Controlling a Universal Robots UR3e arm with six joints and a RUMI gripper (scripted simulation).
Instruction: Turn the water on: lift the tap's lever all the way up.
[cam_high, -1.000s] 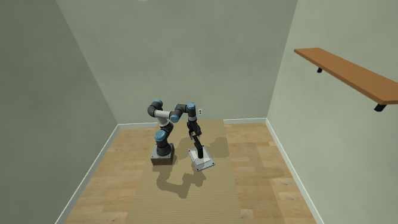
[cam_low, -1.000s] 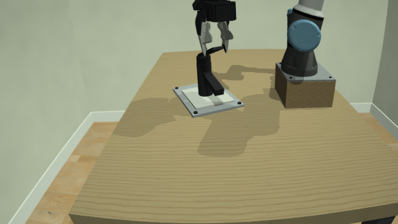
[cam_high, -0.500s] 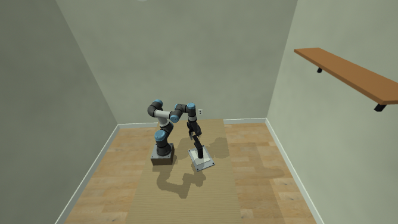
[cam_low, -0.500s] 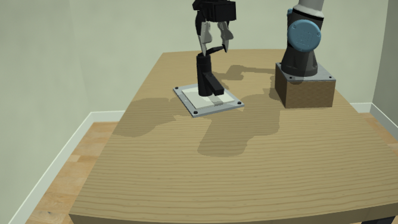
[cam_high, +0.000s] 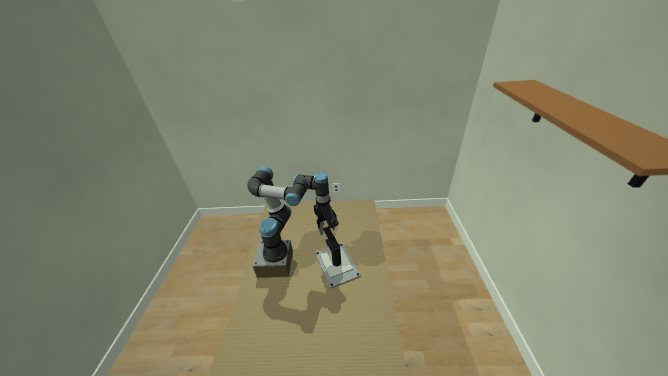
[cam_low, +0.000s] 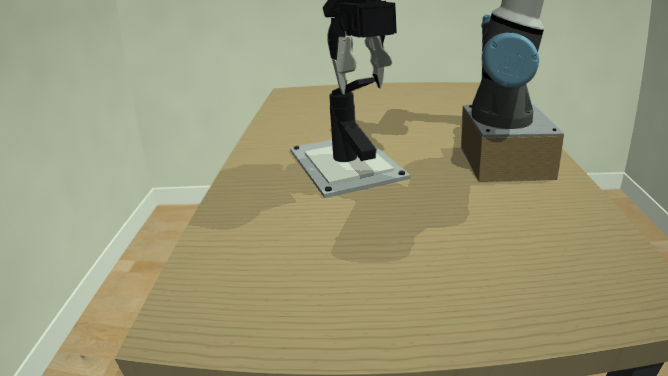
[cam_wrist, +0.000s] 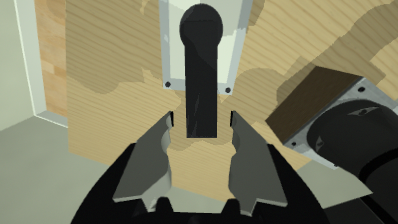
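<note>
Top high, far; exterior table-level; wrist close.

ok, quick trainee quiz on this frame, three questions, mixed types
1. True or false: the jaws are clamped on the lever.
2. The tap stands on: A) a grey plate; B) a wall shelf; C) the floor.
3. Fill in: the arm's base sits on a ___ block.

Key: 1 false, a gap shows on each side of the lever; 2 A; 3 wooden.
</note>
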